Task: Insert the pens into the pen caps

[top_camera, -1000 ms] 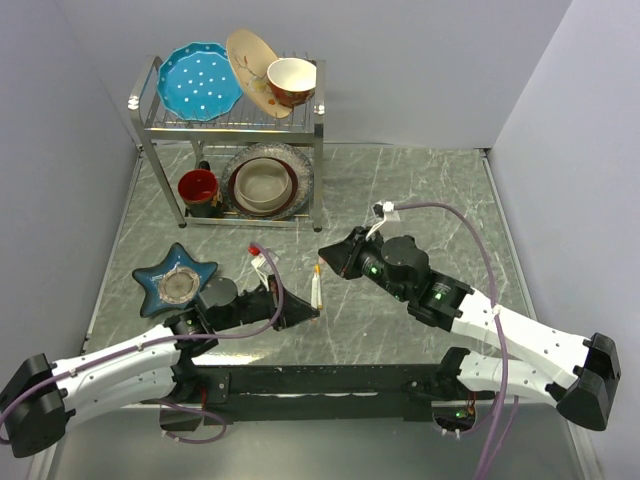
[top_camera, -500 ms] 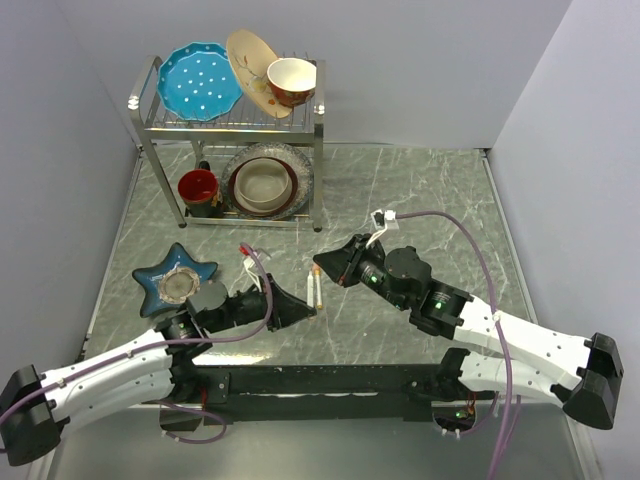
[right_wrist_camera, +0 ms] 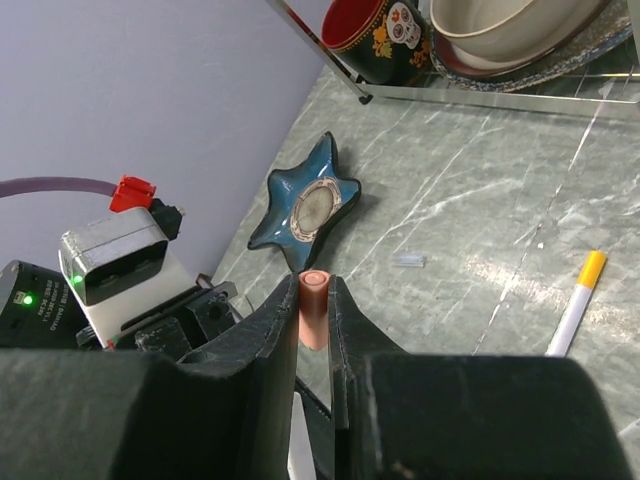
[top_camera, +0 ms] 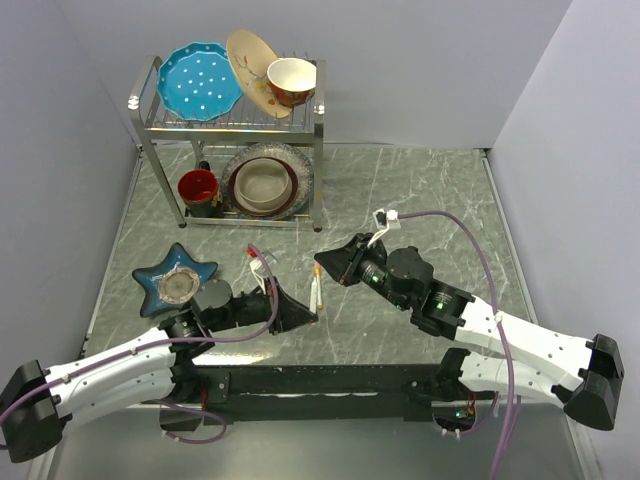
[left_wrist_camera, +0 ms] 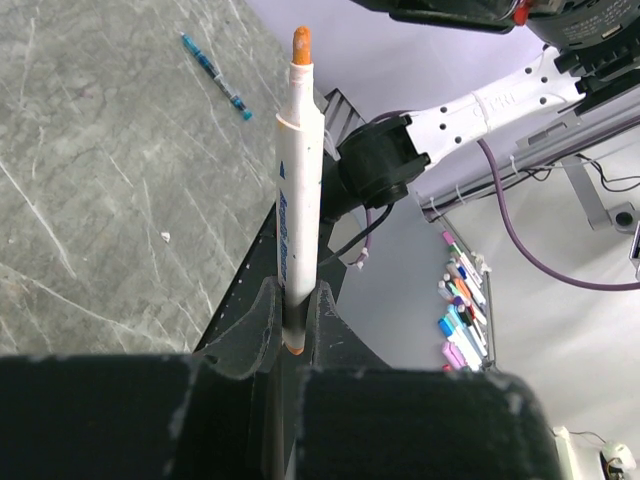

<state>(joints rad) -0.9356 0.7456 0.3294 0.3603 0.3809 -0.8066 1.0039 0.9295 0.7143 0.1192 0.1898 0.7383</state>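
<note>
My left gripper is shut on the lower end of a white pen, which stands up with its orange tip towards the right gripper. My right gripper is shut on a stubby orange pen cap, open end outward, held just above the pen's tip in the top view. A light blue pen lies on the table in the left wrist view. Another white pen with a yellow-orange end and a tiny clear cap lie on the table in the right wrist view.
A blue star-shaped dish sits behind the left arm. A metal dish rack with plates, bowls and a red mug stands at the back left. The table is grey marble with walls around it.
The right gripper with the cap has moved slightly. The left gripper shifted left, then back, still holding the pen upright.
</note>
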